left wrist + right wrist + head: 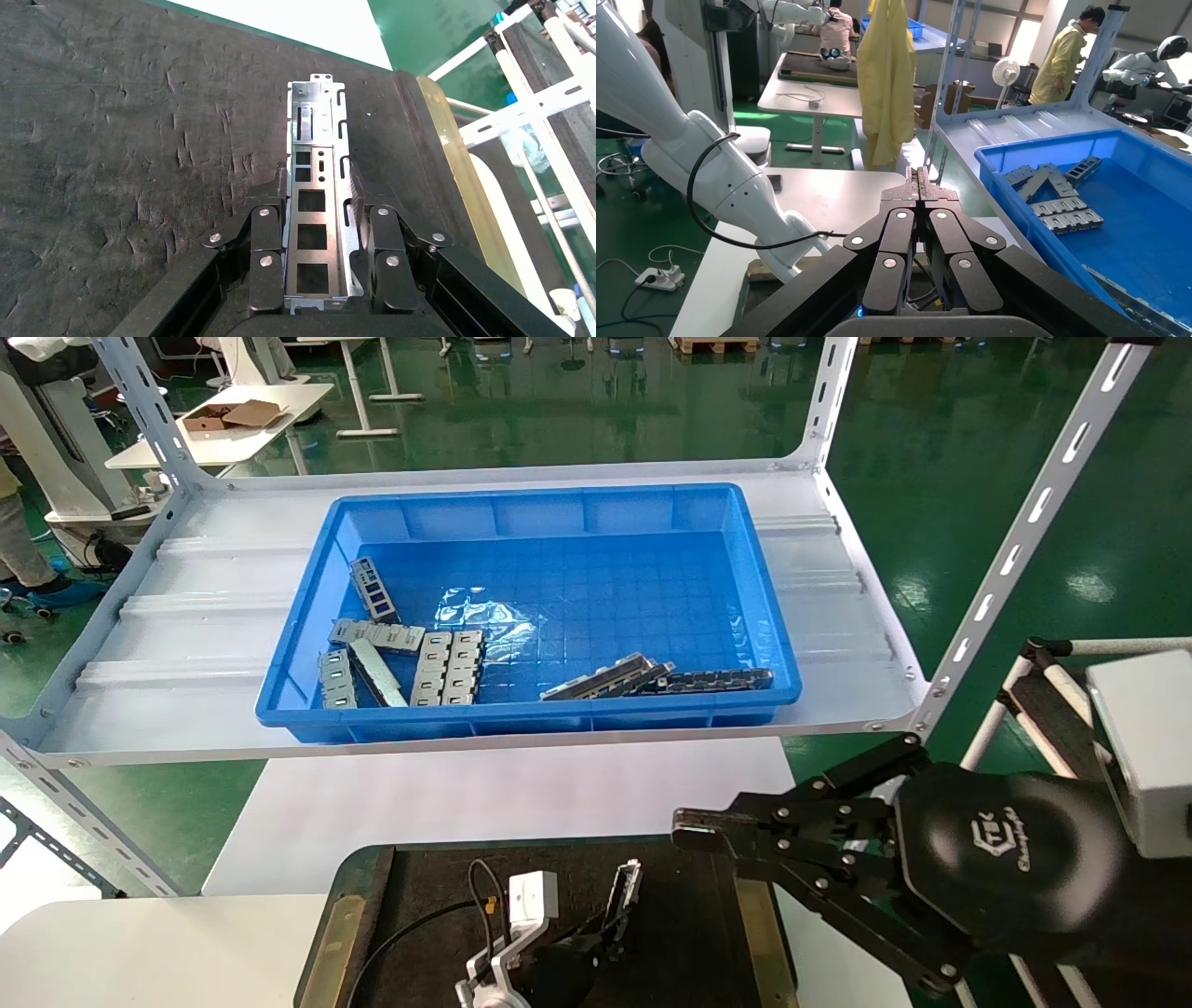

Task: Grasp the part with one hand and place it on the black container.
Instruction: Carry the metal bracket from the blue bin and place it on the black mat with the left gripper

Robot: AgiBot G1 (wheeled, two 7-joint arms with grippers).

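Clamping the part [318, 210], the left gripper [320, 235] hovers over the black container [126, 140].

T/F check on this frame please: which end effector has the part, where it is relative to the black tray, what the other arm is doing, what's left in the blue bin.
1. The left end effector grips a part between its fingers. True.
2. That part is being held over the blue bin. False: it is over the black container, above its felt floor.
3. The right end effector is shut and holds nothing. True.
4. The right end effector is reaching into the blue bin. False: it sits off to the robot's right of the container, outside the bin.
5. The blue bin is empty. False: several metal parts remain along its near side.
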